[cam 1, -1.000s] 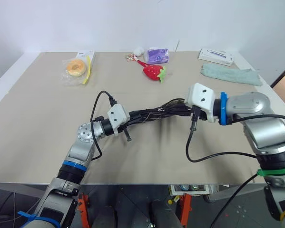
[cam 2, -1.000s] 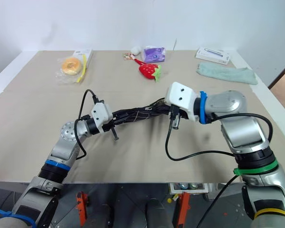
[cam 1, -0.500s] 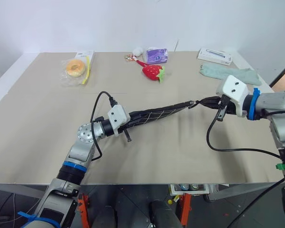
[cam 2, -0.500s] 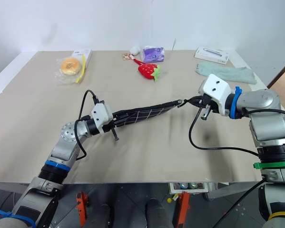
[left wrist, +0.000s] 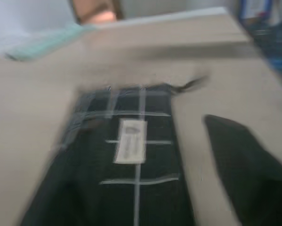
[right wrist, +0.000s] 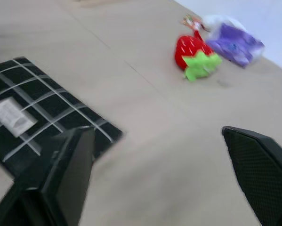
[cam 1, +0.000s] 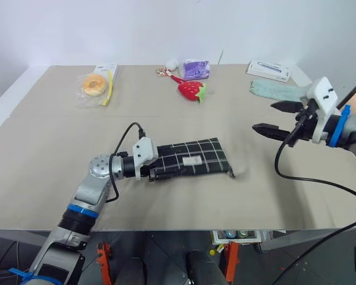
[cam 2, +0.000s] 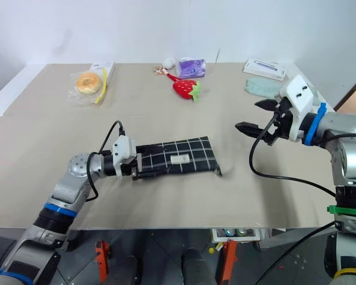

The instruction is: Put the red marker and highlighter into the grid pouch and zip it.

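Note:
The grid pouch (cam 1: 183,151) lies flat on the table, label up, with its zipper pull (cam 1: 230,173) at its right near corner. My left gripper (cam 1: 169,166) is open at the pouch's left end, one finger (left wrist: 235,165) lying along its near edge. My right gripper (cam 1: 271,117) hangs open in the air to the right of the pouch, well apart from it, with nothing between its fingers (right wrist: 258,169). The pouch (right wrist: 37,113) also lies in the right wrist view. The red marker and the highlighter are out of view.
At the back of the table sit a red plush strawberry (cam 1: 191,89), a purple packet (cam 1: 195,69), a bagged donut (cam 1: 95,85), a green cloth (cam 1: 287,93) and a white box (cam 1: 270,70). Bare tabletop lies between the pouch and the right gripper.
The pouch was stretched in the air between both shut grippers as the right one drew away rightward. Both have let go; the pouch has dropped flat onto the table.

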